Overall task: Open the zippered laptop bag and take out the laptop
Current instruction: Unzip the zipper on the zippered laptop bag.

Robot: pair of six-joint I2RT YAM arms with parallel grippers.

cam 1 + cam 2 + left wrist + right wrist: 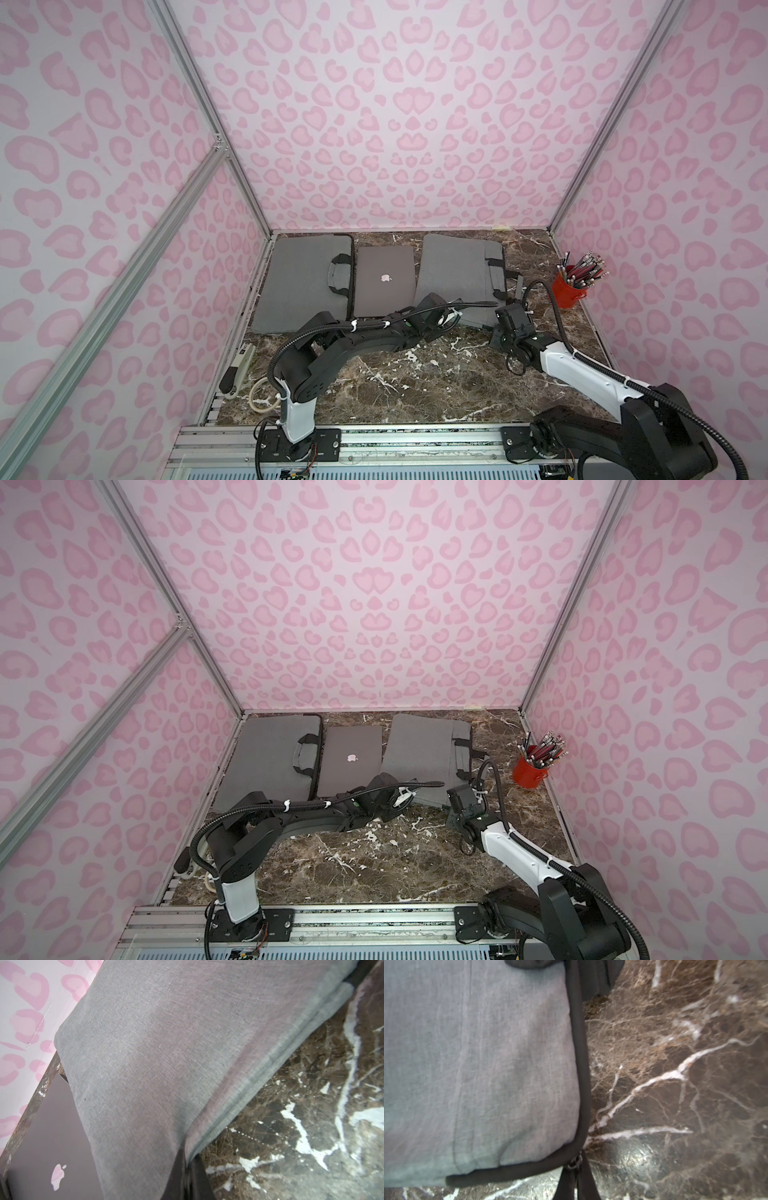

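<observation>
right wrist view puts the right gripper [576, 1172] at a corner of the zippered laptop bag [477, 1064], its claw clenched on what looks like the zipper pull [574, 1162], just where the black zipper band [581, 1064] bends round that corner. the bag lies flat on the marble table [415, 382], touching the bare laptop [384, 278] on the side that faces the red pencil cup [568, 291]. no laptop shows inside it, and the band looks closed. in the left wrist view the left gripper [188, 1165] is clenched too, pinching the bag's fabric edge at the corner nearest the bare laptop. the step in hand seems to be the start of the unzip. to do it well, the pull should travel along the line of the band, low and level with the table rather than upward, so the slider runs instead of lifting the bag. the corner curve is the likely sticking point, so go slowly there and turn the pull with the bend. the left claw's job is to anchor: a firm pinch, pulling lightly away from the slider, so the fabric stays taut and the bag does not slide into the bare laptop. the small pull could slip out, so a slack band means regrip. a second grey bag [299, 282] beyond the bare laptop plays no part.
</observation>
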